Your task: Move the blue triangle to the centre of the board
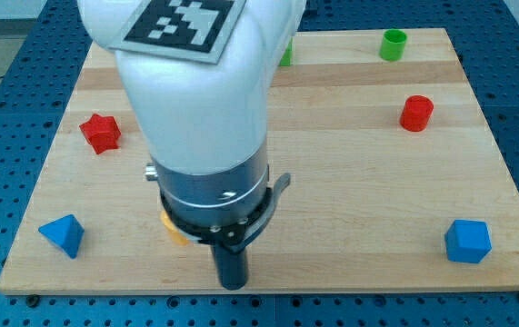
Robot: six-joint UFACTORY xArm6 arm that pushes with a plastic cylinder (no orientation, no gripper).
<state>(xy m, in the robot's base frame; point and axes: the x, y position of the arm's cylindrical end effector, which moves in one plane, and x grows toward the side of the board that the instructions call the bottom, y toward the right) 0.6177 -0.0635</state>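
The blue triangle [63, 234] lies near the board's bottom left corner. My tip [232, 284] is at the end of the dark rod, close to the board's bottom edge, well to the right of the blue triangle and apart from it. A yellow-orange block [173, 231] peeks out just left of the rod, mostly hidden by the arm. The white arm body [195, 91] covers the board's middle.
A red star-shaped block [101, 132] lies at the left. A red cylinder [416, 113] and a green cylinder [392, 44] are at the upper right. A green block [285, 54] is partly hidden behind the arm. A blue block [467, 241] sits bottom right.
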